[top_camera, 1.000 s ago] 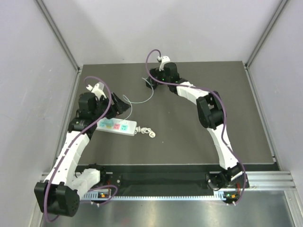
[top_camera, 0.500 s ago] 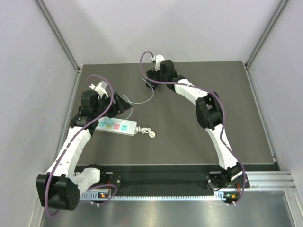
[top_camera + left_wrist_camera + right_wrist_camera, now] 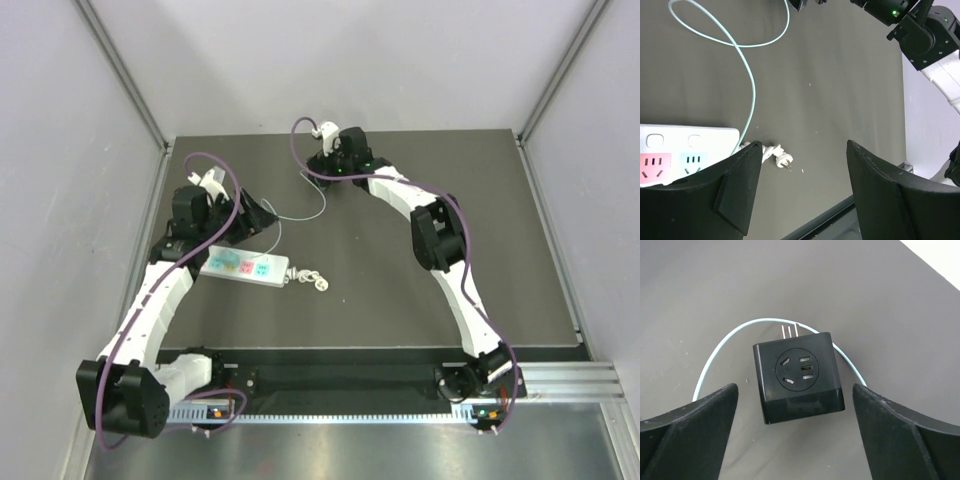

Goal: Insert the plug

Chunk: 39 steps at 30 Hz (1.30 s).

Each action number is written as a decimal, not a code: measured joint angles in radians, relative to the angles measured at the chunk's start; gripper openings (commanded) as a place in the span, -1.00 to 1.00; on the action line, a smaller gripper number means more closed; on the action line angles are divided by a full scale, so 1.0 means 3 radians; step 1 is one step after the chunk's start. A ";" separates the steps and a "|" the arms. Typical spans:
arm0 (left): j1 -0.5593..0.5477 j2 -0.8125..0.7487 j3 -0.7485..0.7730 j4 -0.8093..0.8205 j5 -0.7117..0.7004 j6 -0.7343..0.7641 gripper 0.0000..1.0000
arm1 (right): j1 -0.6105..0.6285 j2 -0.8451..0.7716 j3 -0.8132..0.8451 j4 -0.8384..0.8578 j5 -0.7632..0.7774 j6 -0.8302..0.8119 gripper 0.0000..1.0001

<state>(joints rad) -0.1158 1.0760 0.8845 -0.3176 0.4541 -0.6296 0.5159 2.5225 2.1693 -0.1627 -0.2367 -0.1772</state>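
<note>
Plug position: the plug (image 3: 797, 377) sits square in the middle of the right wrist view, flat on the dark table (image 3: 705, 285), socket face up. Its metal prongs (image 3: 791, 331) stick out sideways toward the top of the frame.
Right hand: the right gripper (image 3: 793, 390) hangs right over it with the fingers spread wide. One is at lower left and one at lower right; the cube lies in the gap and neither side touches it.
Left hand: the left gripper (image 3: 804, 150) has its jaws apart with nothing between them, poised over the end of the power strip (image 3: 690, 150) at the lower left of its view.
How it'll handle: I'd call it a light, rigid plastic block. The glossy faces look a bit slick, so a skewed pinch could let it twist.
Where to grab: across the two flat side walls, low and centred, keeping off the prongs and the socket face.
The wire: the thin pale wire (image 3: 715, 355) loops out behind the cube. It looks limp and springy, so expect it to drag and tug once the cube lifts.
Around it: in the left wrist view the wire sweeps down from the upper left to the strip's edge. The short coiled white cord (image 3: 777, 155) lies just beside that end.
In the way: mainly that trailing loop, which could snag or swing across the sockets. The prongs point sideways, so the cube will likely need turning before it goes in.
</note>
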 measured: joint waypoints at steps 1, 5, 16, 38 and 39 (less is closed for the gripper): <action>0.0000 0.0015 0.0013 0.0001 -0.0001 0.0000 0.45 | -0.0001 0.0000 0.0009 -0.0015 -0.0006 -0.0011 0.79; -0.0001 0.0065 0.0045 0.0001 -0.0025 0.0004 0.45 | 0.0003 0.0000 0.0017 -0.0022 -0.0009 -0.0023 0.62; -0.0004 0.0117 0.0045 0.0017 -0.0083 0.0000 0.44 | 0.0001 0.0001 0.0045 -0.0046 0.0039 -0.0029 0.56; -0.0008 0.0406 0.0046 0.0189 0.0186 -0.0102 0.43 | -0.0006 0.0183 0.0369 -0.0300 0.0034 -0.0074 0.46; -0.0009 0.0406 0.0046 0.0189 0.0186 -0.0102 0.43 | -0.0006 0.0187 0.0369 -0.0305 0.0034 -0.0072 0.46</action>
<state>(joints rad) -0.1184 1.1976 0.8982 -0.2607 0.5098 -0.6601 0.5140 2.5786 2.2799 -0.2543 -0.2264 -0.1989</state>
